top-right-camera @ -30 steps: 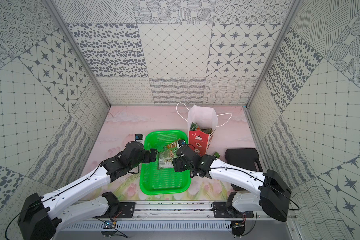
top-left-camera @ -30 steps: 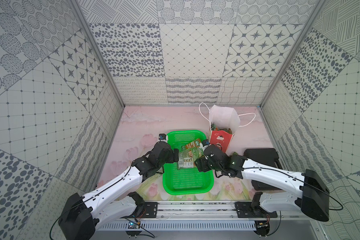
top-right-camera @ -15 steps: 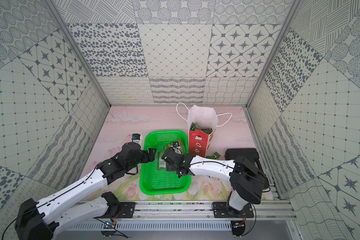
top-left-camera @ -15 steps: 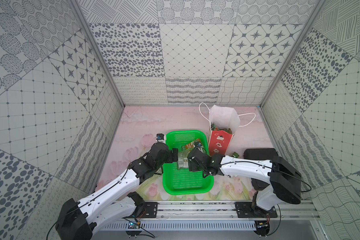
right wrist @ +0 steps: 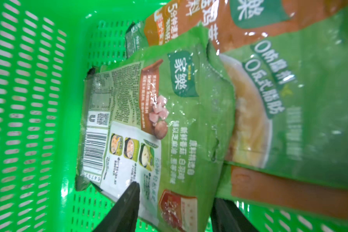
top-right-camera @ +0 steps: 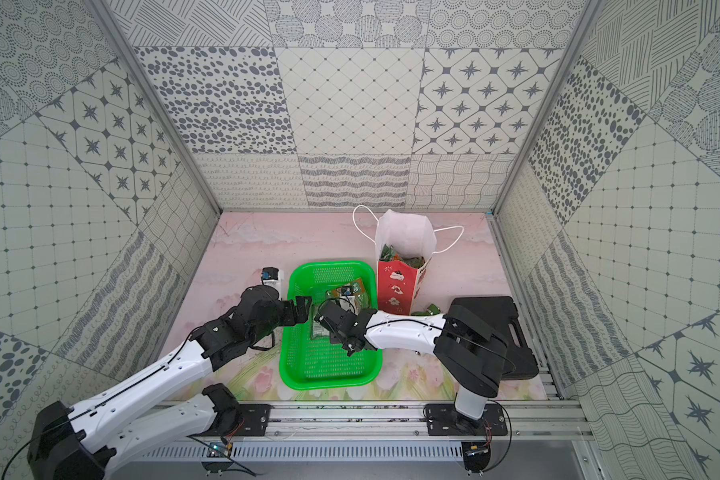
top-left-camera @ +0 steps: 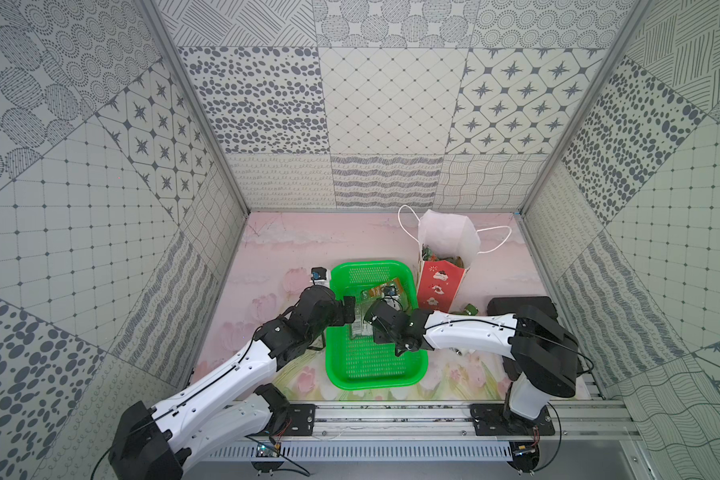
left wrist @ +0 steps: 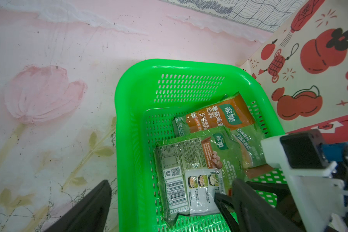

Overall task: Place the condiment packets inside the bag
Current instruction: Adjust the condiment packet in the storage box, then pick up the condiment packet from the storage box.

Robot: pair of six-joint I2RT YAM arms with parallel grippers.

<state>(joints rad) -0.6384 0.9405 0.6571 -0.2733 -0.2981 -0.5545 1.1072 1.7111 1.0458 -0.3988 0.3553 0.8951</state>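
Jaws of the left gripper [top-right-camera: 303,309] stand spread wide and empty, astride the left wall of the green mesh basket [left wrist: 125,140]. 1 finger is over the pink table [top-left-camera: 292,249] and the other over the basket's floor. Inside the basket lie 2 condiment packets [left wrist: 219,144]. A green packet [left wrist: 189,160], barcode side up, overlaps an orange and green packet [left wrist: 215,116] that lies toward the far right corner. The right gripper [right wrist: 177,193] reaches in from the right, low over the green packet. Its jaws are about half apart, 1 fingertip on the packet's white panel and the other at the packet's edge, and the packet lies flat on the basket floor. Just right of the basket stands the bag [top-left-camera: 435,286], upright and open, with more packets [top-left-camera: 441,257] showing inside its mouth. A small green packet [top-left-camera: 470,309] lies on the table between the bag and a black case [top-right-camera: 495,309].
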